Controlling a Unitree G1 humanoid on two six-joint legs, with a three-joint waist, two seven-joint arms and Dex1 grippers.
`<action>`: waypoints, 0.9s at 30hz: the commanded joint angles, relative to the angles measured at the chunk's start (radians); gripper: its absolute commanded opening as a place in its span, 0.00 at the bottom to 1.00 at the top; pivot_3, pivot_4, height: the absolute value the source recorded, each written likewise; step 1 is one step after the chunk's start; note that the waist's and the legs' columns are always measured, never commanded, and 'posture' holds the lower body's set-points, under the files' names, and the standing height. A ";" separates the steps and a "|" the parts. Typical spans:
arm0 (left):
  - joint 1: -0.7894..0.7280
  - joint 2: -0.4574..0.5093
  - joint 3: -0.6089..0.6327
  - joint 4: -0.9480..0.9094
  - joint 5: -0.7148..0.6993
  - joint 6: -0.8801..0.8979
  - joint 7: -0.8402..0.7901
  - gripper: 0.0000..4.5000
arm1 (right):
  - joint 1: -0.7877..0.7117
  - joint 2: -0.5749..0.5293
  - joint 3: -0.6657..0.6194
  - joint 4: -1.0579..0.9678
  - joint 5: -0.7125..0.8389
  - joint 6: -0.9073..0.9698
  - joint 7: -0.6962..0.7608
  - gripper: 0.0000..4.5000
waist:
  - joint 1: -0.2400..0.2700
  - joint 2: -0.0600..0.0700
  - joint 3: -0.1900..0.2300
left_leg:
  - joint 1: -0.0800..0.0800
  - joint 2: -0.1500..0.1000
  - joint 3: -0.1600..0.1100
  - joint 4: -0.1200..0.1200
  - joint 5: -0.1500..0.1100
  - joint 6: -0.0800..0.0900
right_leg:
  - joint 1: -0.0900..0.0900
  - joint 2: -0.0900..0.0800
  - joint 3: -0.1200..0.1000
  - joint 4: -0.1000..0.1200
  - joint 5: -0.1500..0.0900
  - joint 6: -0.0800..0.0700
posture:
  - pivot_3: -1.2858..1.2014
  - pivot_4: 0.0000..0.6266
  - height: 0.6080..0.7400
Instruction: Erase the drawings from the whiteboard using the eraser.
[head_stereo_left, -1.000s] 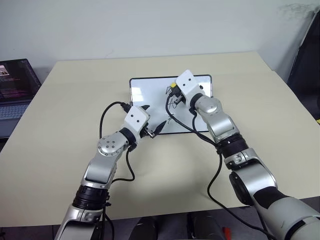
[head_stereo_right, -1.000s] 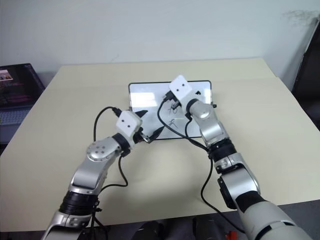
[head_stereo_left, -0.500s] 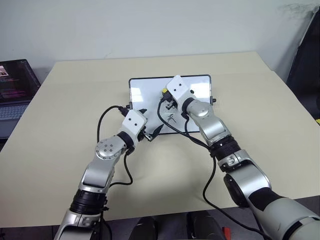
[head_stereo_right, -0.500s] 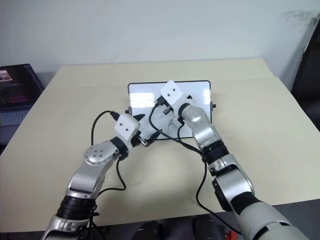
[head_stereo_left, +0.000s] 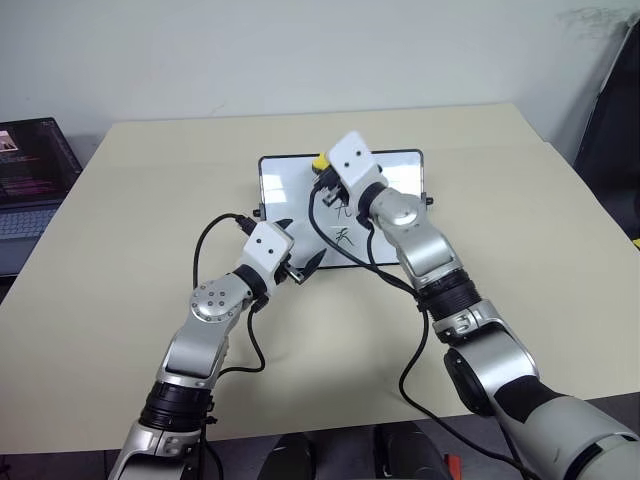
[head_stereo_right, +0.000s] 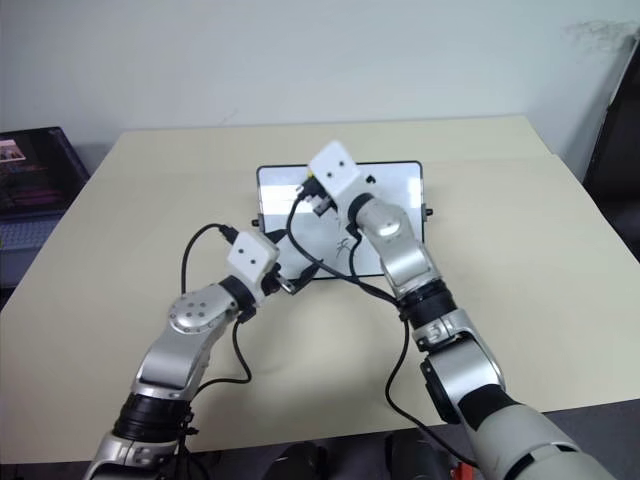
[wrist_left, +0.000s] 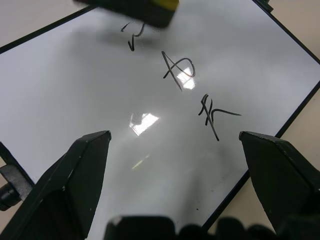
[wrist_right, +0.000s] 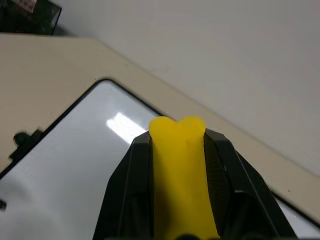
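Nearest, the left gripper (head_stereo_left: 296, 268), two black fingers on a silver arm, was held low over the near left part of the board, pointing forward and to the right. Its fingers (wrist_left: 75, 180) were spread wide with nothing between them, and it had stayed where it was a second before.

Beyond it lay the whiteboard (head_stereo_left: 290, 190), a small glossy white rectangle in a thin black frame, on the beige table (head_stereo_left: 150, 200). In the left wrist view three drawings (wrist_left: 180, 72), thin black marker scribbles, were seen in a row across the white surface, the two nearer ones still whole, the farthest one partly wiped and partly covered by the dark underside of the eraser.

Farther still, the right gripper (head_stereo_left: 322, 172) was clamped tight on the eraser (wrist_right: 181, 170), a small yellow block squeezed between the two fingers. Over the last second this gripper had been carried from the right-middle of the board, up and leftward, to the far edge. The eraser was thus seen at the far end of the column of marks, slightly raised. The forearm was stretched forward across the board, the wrist tipped a little below level and aimed forward-left.

This was judged a repositioning to the start of a stroke; the wiping itself appeared already under way.

At the far left, a dark laptop (head_stereo_left: 35, 165) was seen beyond the table.
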 joint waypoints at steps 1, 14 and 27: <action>-0.026 -0.002 0.007 -0.006 0.003 -0.028 -0.002 1.00 | -0.016 -0.020 -0.022 -0.023 -0.005 -0.023 -0.034 0.24 | 0.000 0.000 0.000 | 0.000 0.000 0.000 0.000 0.000 0.000 | 0.000 0.000 0.000 0.000 0.000 0.000 | 0.52 0.24 1.00; -0.042 0.001 0.006 0.003 0.005 -0.031 -0.014 1.00 | -0.031 -0.025 0.016 0.167 -0.029 -0.040 -0.053 0.24 | -0.003 0.000 0.000 | 0.000 0.000 0.002 0.000 0.000 0.000 | 0.000 0.000 0.001 0.000 0.000 0.000 | 0.52 0.24 1.00; -0.017 -0.003 0.008 -0.034 0.008 -0.012 0.004 1.00 | -0.039 0.026 0.017 0.190 -0.028 -0.052 -0.039 0.24 | -0.006 0.000 0.000 | 0.001 0.000 0.002 0.000 0.000 0.000 | 0.000 0.000 0.001 0.001 0.000 0.000 | 0.52 0.24 1.00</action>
